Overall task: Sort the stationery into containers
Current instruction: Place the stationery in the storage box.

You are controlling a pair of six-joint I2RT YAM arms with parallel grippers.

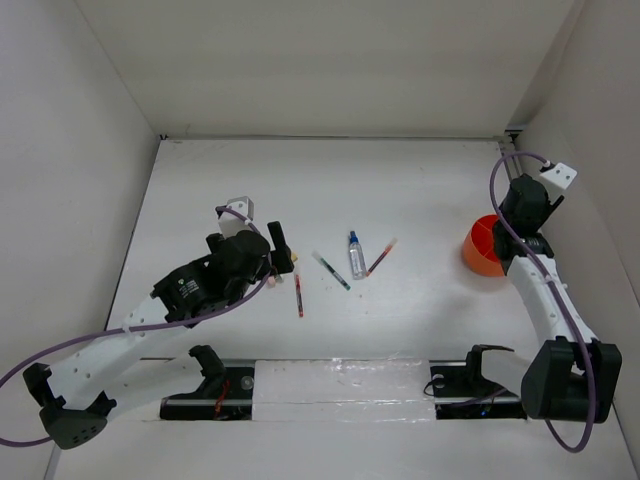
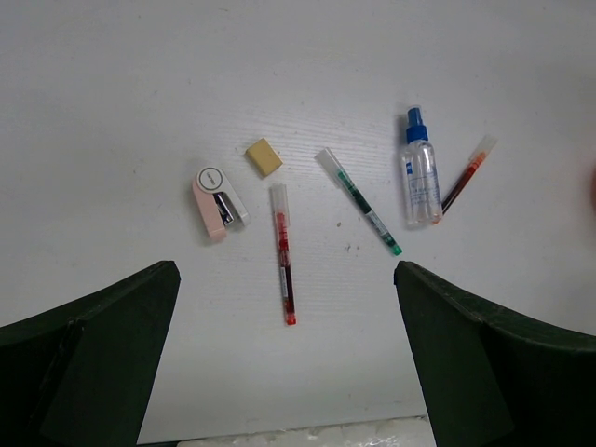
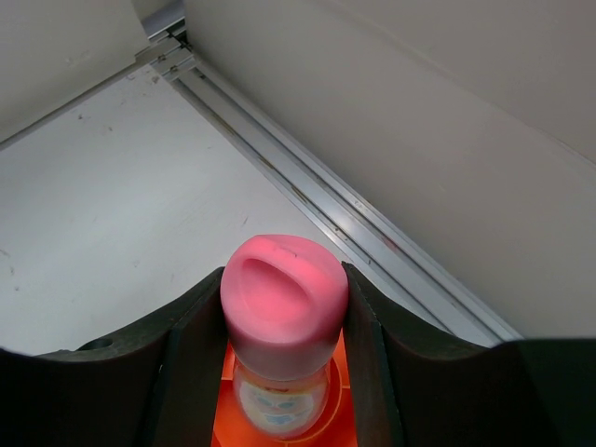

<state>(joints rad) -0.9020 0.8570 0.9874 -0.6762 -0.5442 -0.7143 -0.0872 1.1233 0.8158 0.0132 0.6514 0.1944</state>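
My right gripper (image 3: 284, 287) is shut on the pink-capped tube (image 3: 284, 303) and holds it upright, its lower end inside the orange-red cup (image 3: 343, 402). In the top view that gripper (image 1: 511, 232) hangs over the cup (image 1: 482, 252) at the right wall. My left gripper (image 2: 284, 270) is open and empty above the table. Beyond it lie a pink-white piece (image 2: 219, 203), a tan eraser cube (image 2: 264, 156), a red pen (image 2: 283, 265), a green pen (image 2: 358, 200), a clear blue-capped bottle (image 2: 421, 172) and an orange pen (image 2: 467, 174).
White walls enclose the table on three sides. A metal rail (image 3: 307, 200) runs along the wall's foot just behind the cup. The pens and bottle (image 1: 356, 256) lie mid-table between the arms. The left gripper (image 1: 282, 248) is just left of them.
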